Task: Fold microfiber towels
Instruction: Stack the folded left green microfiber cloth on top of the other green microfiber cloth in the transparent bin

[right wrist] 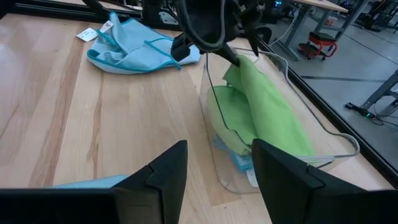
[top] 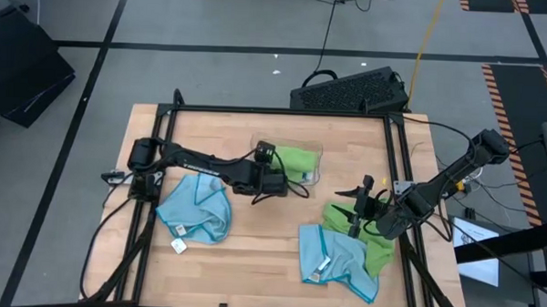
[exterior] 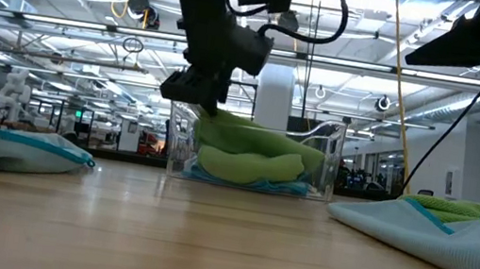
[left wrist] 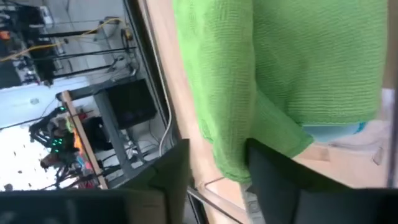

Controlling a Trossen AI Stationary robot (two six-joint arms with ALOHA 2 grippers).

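Note:
A clear plastic tray stands at the table's far middle. It holds a lime green towel lying on a light blue one. The green towel's one edge rises above the tray's rim. My left gripper hangs there, its fingers apart. My right gripper waits open over the table's right side, above a crumpled green towel. A light blue towel lies nearer, partly over that same green one. One more light blue towel lies crumpled at the left. My left gripper stands at the green towel's raised edge, slanting down from the table's left. The left wrist view shows that edge hanging in front of the gap between the fingers. Whether a finger touches the cloth I cannot tell.
A dark metal frame runs along the table's edges. A black keyboard-like box sits just beyond the far edge. Bare wood lies in the near middle between the towel heaps.

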